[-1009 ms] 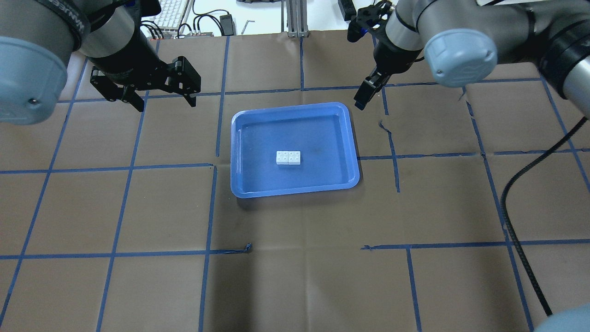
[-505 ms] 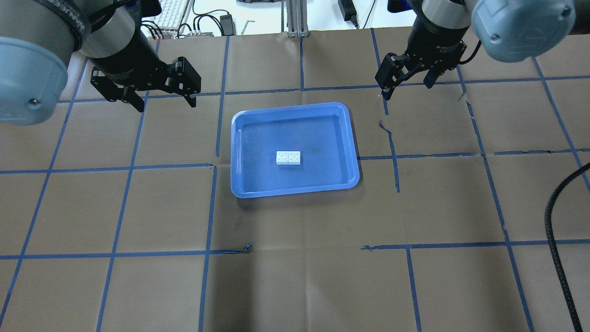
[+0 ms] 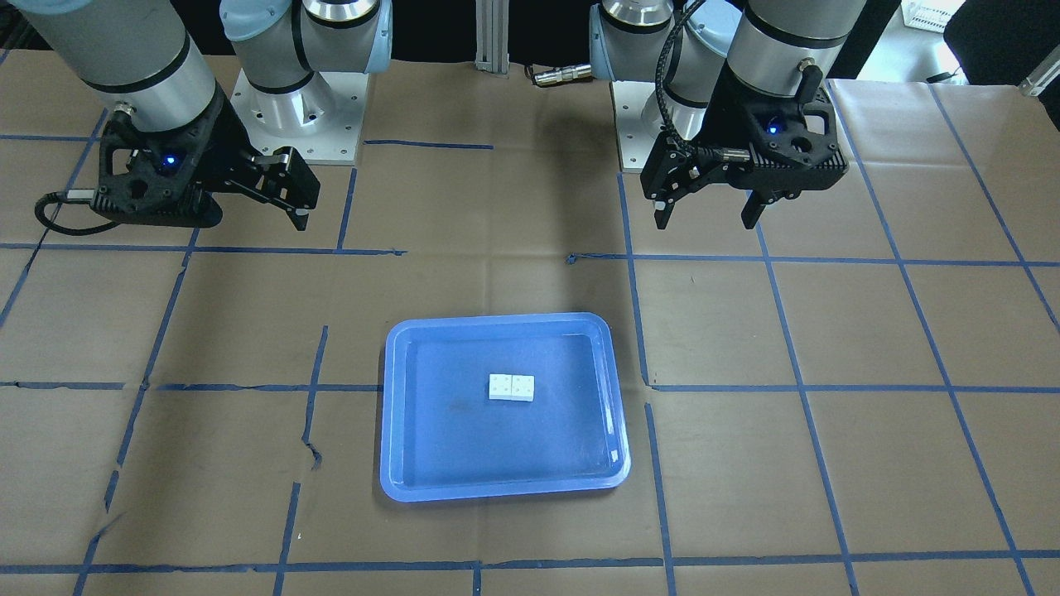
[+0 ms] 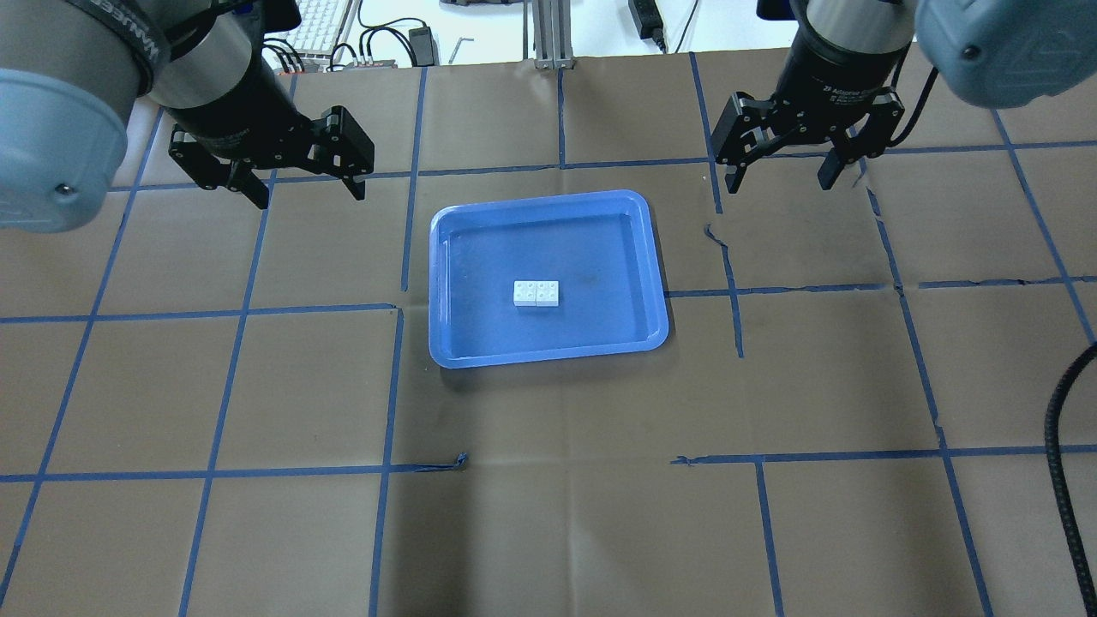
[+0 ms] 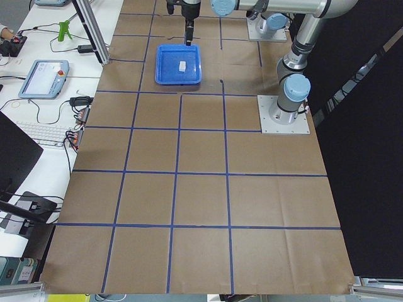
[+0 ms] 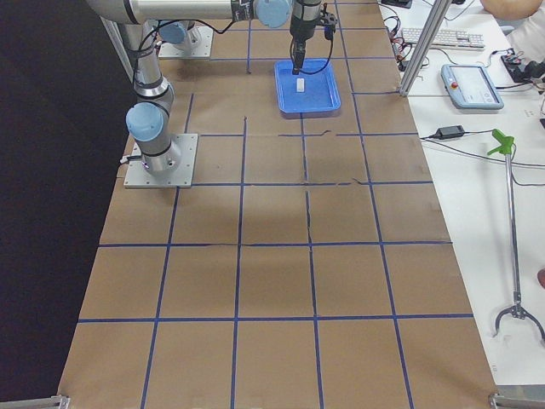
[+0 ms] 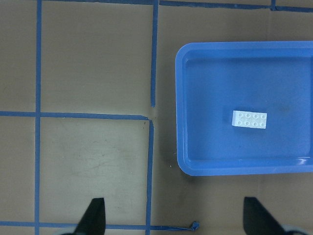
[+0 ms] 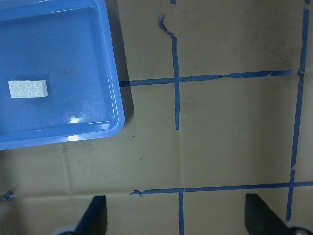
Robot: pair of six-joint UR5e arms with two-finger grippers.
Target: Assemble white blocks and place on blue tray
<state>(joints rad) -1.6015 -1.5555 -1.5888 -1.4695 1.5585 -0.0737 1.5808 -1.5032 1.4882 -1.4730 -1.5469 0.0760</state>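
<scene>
The two white blocks [image 4: 536,293] sit joined side by side in the middle of the blue tray [image 4: 446,257]; they also show in the front view [image 3: 511,386] and both wrist views [image 7: 250,119] [image 8: 28,89]. My left gripper [image 4: 308,193] is open and empty, hovering above the table to the far left of the tray [image 3: 397,364]. My right gripper [image 4: 780,178] is open and empty, hovering above the table to the far right of the tray. Neither touches the blocks.
Brown paper with a blue tape grid covers the table [image 4: 548,480]. Torn tape ends lie right of the tray [image 4: 710,231] and in front of it [image 4: 461,461]. A keyboard and cables [image 4: 343,34] lie beyond the far edge. A black cable [image 4: 1058,463] hangs at the right.
My right arm has swung right and its wrist has turned, so the open gripper now faces straight down farther from the tray's corner. The left arm, tray and blocks have not moved.
</scene>
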